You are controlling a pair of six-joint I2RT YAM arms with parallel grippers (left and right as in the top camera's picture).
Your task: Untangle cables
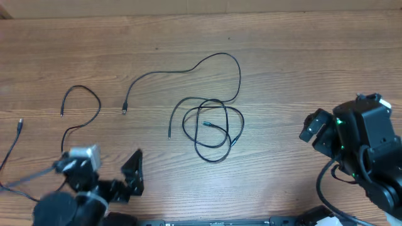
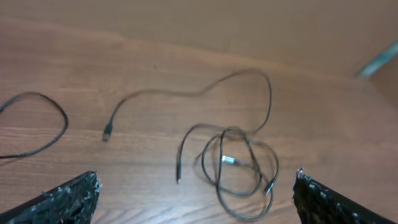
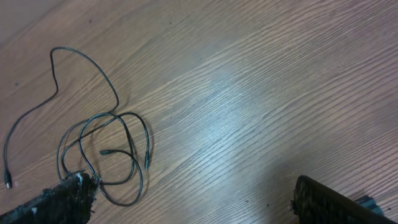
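Note:
A knot of thin black cables (image 1: 210, 129) lies in overlapping loops at the table's middle. One long cable (image 1: 188, 69) runs from the knot up and round to a plug (image 1: 124, 110) at the left. A separate curled cable (image 1: 85, 103) lies further left, apart from the knot. My left gripper (image 1: 133, 176) is open and empty at the front left, short of the knot (image 2: 239, 168); the wrist view shows its fingers (image 2: 196, 176) wide apart. My right gripper (image 1: 317, 132) is open and empty to the right of the knot (image 3: 112, 155), with its fingers (image 3: 193, 183) wide apart.
Another thin cord with a plug tip (image 1: 19, 125) runs off the far left edge. The wooden table (image 1: 301, 56) stretches behind and to the right of the cables. The thicker arm wiring (image 1: 326, 182) hangs by the right arm.

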